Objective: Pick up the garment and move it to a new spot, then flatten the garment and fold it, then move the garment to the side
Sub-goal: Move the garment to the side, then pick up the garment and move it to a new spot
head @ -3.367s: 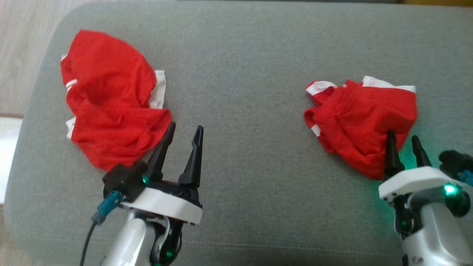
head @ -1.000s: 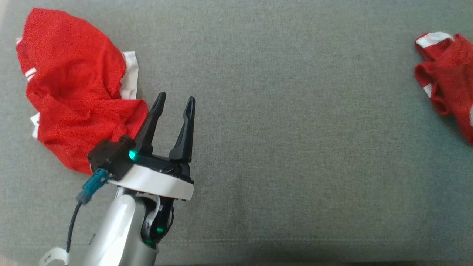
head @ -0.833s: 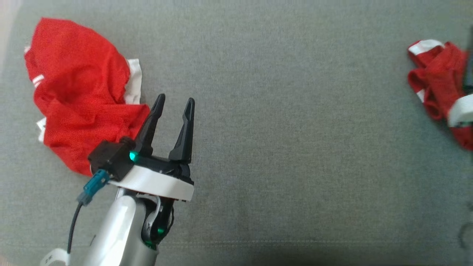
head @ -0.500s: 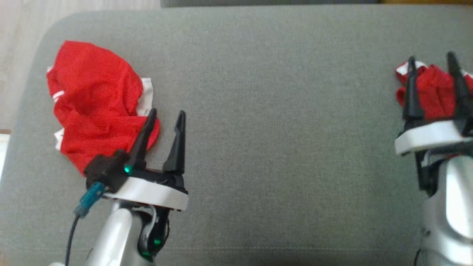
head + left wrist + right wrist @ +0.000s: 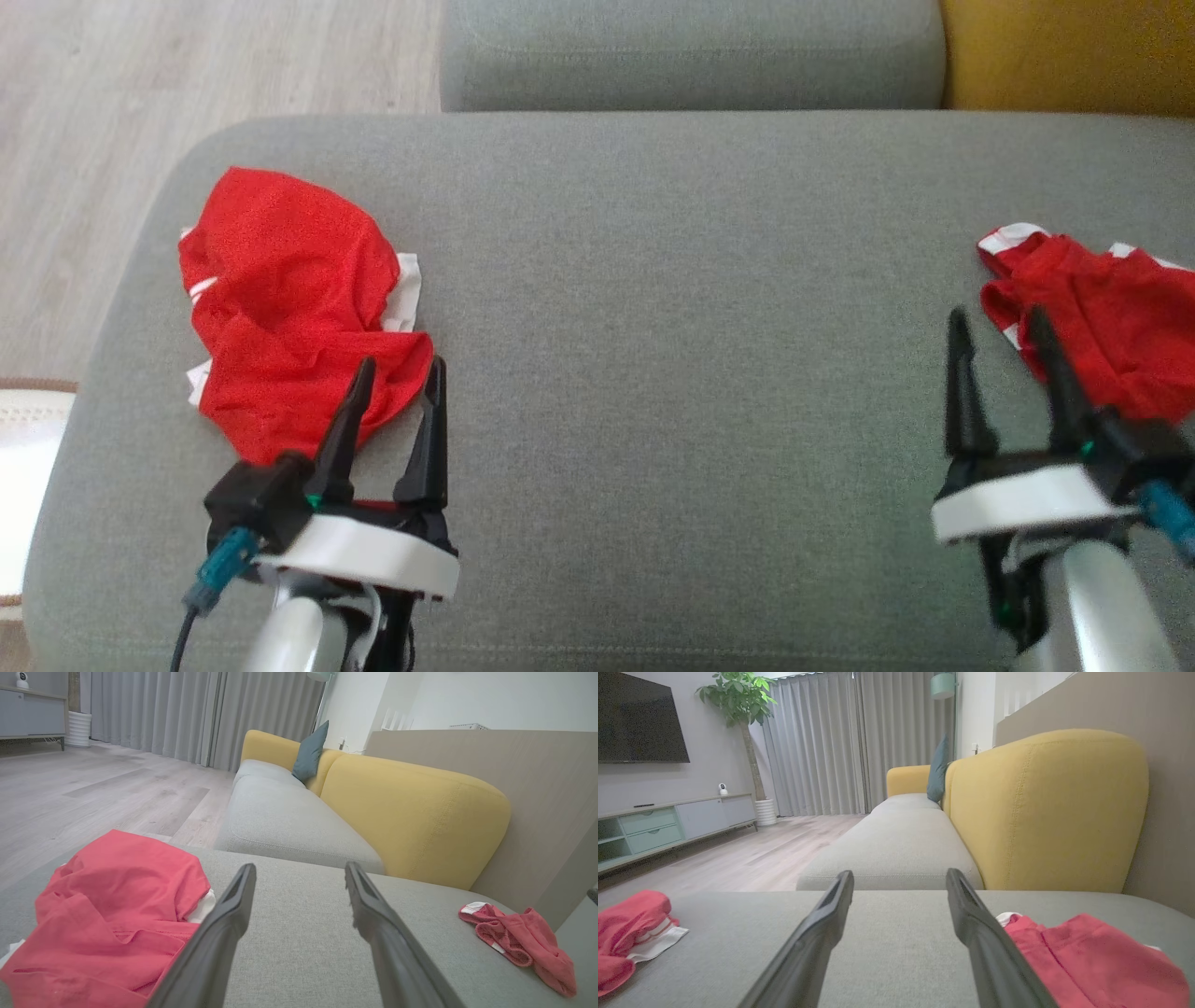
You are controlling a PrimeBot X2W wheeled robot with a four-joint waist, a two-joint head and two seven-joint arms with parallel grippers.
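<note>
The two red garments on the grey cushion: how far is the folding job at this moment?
Done: nothing visible; the left red garment and the right red garment both lie crumpled on the grey cushion. In hand: nothing; the left gripper and right gripper are open and empty, each beside a garment. Left: pick one up, move, flatten, fold, set aside.

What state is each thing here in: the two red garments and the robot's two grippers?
Left red garment: crumpled, lying loose on the grey cushion.
Right red garment: bunched up, lying loose, not folded.
Left gripper: open, holding nothing, at the near edge of the left red garment.
Right gripper: open, holding nothing, beside the right red garment.
</note>
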